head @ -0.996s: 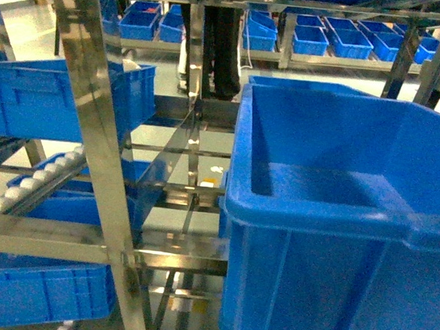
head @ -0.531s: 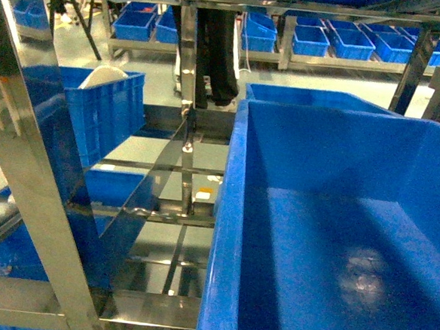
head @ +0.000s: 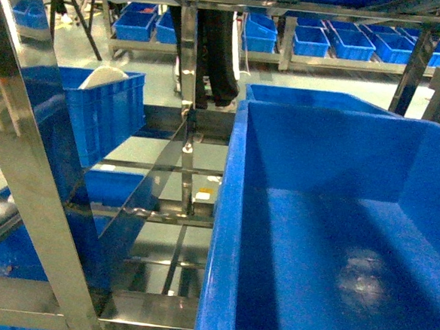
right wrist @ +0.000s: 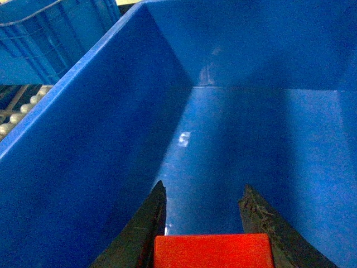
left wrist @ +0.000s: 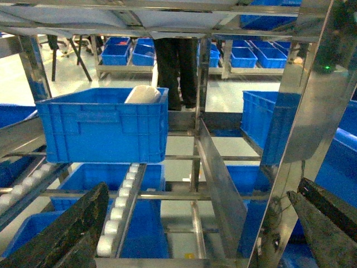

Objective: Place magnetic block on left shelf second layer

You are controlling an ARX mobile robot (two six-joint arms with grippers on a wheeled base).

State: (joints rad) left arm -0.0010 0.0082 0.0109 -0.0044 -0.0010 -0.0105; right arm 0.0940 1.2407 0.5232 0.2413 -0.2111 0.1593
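The right gripper (right wrist: pixel 203 223) pinches the red magnetic block (right wrist: pixel 212 251) over a deep blue bin (head: pixel 232 211) (the wrong place); a slip would drop it inside. The left gripper (left wrist: pixel 195 223) hangs wide open, empty, facing the steel rack (left wrist: pixel 217 173), whose uprights crowd the way.

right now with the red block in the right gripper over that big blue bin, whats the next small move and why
Probably hold the grip and do not lower or release yet. The right gripper is shut on the magnetic block above the large blue bin, which sits on the right in the head view. The steel rack tiers with the other blue bin lie to the left, so carrying it leftward seems right.
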